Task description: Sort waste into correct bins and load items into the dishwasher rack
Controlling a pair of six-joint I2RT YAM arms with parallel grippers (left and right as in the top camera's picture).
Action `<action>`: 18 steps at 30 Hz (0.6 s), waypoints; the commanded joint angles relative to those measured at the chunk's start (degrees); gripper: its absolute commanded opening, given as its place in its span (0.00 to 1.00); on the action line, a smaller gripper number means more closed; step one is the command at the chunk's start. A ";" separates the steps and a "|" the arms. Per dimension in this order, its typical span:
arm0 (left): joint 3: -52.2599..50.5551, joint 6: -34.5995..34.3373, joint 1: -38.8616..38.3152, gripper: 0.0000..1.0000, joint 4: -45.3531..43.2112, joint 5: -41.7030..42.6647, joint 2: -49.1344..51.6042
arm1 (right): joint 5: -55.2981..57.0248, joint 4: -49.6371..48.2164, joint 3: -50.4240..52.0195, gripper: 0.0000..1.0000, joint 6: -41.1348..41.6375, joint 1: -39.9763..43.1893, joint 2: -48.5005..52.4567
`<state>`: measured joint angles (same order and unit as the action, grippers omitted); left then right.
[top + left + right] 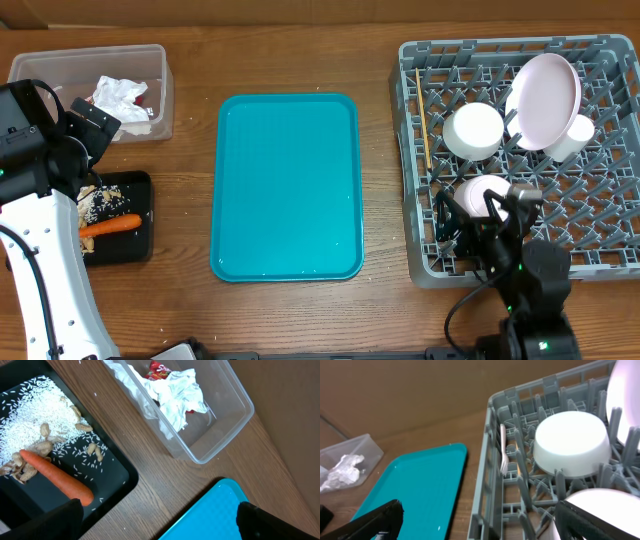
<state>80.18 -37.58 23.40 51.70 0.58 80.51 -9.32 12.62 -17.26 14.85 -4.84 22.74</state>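
The clear tub (pixel 150 62) at the back left holds crumpled napkins (pixel 175 395) and a red wrapper (pixel 159 368). The black tray (pixel 135 245) holds a carrot (pixel 57 476), rice and peanuts (pixel 37 420). The grey rack (pixel 420 255) holds a pink plate (pixel 546 98), an upturned white bowl (pixel 473 130), a cup (pixel 570 137), a pink bowl (pixel 478 190), chopsticks (pixel 423 125) and a white fork (pixel 504 452). My left gripper (pixel 160 525) is open and empty near the back edge of the black tray. My right gripper (pixel 480 525) is open and empty over the rack's front left corner.
A teal serving tray (pixel 287 185) lies bare in the middle of the wooden table. My left arm (pixel 40 230) covers part of the black tray in the overhead view. My right arm (pixel 530 290) stands at the rack's front edge.
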 commanded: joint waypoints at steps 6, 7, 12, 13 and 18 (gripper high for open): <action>0.22 -0.57 0.20 1.00 -0.04 -0.81 -0.15 | -3.17 -8.33 8.37 1.00 -7.82 1.42 -8.87; 0.22 -0.57 0.20 1.00 -0.04 -0.81 -0.15 | -3.19 -8.24 8.85 1.00 -7.82 1.77 -9.64; 0.22 -0.57 0.20 1.00 -0.02 -0.81 -0.15 | -3.19 -10.03 12.33 1.00 -7.82 3.85 -16.11; 0.22 -0.57 0.20 1.00 -0.04 -0.79 -0.15 | -3.19 -10.73 13.00 1.00 -7.82 4.00 -17.03; 0.22 -0.57 0.20 1.00 -0.04 -0.81 -0.15 | -2.49 -11.47 16.81 1.00 -7.82 5.20 -22.69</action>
<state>80.18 -37.58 23.40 51.72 0.58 80.53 -12.21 0.95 -2.61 7.42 -0.56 2.98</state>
